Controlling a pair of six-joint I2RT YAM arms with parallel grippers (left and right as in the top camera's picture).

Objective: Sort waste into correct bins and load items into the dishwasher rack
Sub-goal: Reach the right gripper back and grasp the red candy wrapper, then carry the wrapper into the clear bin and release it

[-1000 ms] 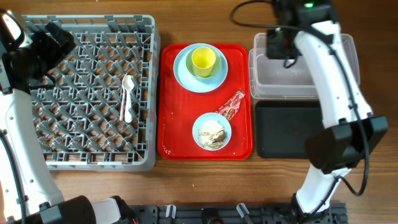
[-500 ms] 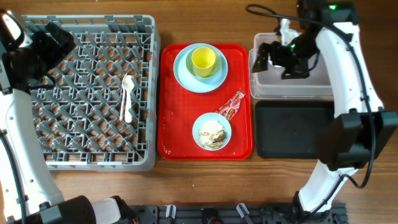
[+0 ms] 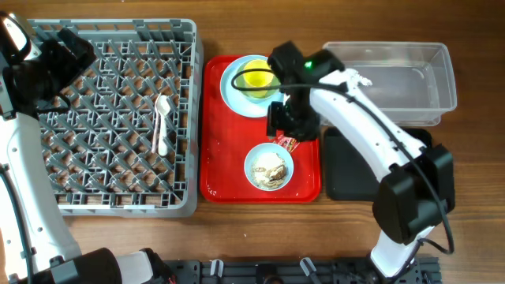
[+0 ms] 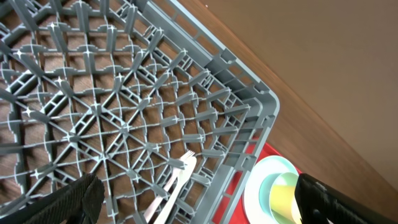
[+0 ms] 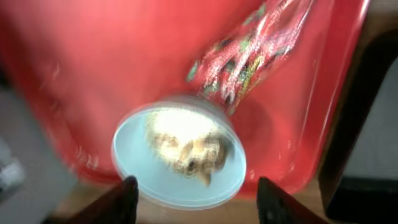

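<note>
Wrapper (image 5: 249, 56) just beyond spread fingers (image 5: 126, 198)

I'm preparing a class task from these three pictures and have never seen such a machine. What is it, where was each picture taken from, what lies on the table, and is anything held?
It is two robot arms at a table, each ending in a two-finger gripper. One picture looks down from above; the other two come from cameras on the wrists. From above you see a grey dishwasher rack with white cutlery in it. Beside it, a red tray carries a blue plate with a yellow cup, a bowl of food scraps and a red wrapper. Next come a clear tub and a black tray. The left gripper is open over the rack; the right gripper is open above the bowl. Neither holds anything.
</note>
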